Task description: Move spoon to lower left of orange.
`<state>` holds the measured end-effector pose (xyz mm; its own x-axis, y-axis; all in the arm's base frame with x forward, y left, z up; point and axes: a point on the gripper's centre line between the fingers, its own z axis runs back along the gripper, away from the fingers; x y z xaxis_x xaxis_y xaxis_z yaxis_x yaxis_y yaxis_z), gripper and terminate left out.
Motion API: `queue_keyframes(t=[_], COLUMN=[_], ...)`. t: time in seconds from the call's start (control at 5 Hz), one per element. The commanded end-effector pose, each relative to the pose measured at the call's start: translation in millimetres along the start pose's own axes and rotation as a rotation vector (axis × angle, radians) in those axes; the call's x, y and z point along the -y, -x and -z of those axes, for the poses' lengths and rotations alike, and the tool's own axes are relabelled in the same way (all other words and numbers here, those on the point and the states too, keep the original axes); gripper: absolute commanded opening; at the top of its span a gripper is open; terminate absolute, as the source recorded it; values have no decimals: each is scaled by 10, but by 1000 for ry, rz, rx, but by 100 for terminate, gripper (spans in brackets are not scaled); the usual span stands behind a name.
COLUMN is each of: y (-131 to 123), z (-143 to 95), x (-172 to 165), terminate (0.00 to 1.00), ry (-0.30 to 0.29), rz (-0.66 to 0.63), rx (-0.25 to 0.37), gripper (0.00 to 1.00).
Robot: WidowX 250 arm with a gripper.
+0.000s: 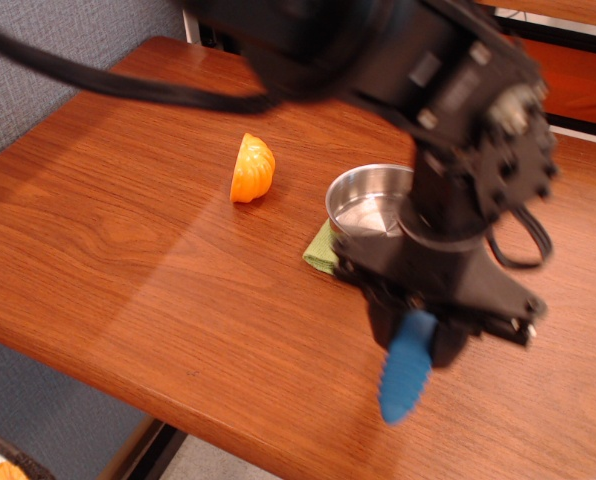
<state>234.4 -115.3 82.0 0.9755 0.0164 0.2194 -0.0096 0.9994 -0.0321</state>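
Clenching the spoon (407,366) by its ribbed blue handle, my tool (418,335) hangs over the surface (128,240) near its front edge. I see the handle poke out below the tool; the orange (252,168) sits well apart, toward the back-left.

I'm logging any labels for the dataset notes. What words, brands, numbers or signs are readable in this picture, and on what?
None can be read. The spoon, orange, steel bowl, green cloth and table show no print; the gripper and arm are motion-blurred.
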Motion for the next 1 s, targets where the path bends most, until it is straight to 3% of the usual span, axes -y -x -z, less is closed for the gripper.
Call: queue_keyframes(t=[0.0, 0.2, 0.6, 0.8], y=[40, 20, 4, -16], z=[-291, -267, -186, -68], x=[-832, -1177, -1977, -2309], terminate=[0, 0, 0, 0], ry=[-64, -178, -222, -225], rz=[-128, -170, -367, -399], rx=[19, -10, -60, -82], gripper=[0, 0, 0, 0])
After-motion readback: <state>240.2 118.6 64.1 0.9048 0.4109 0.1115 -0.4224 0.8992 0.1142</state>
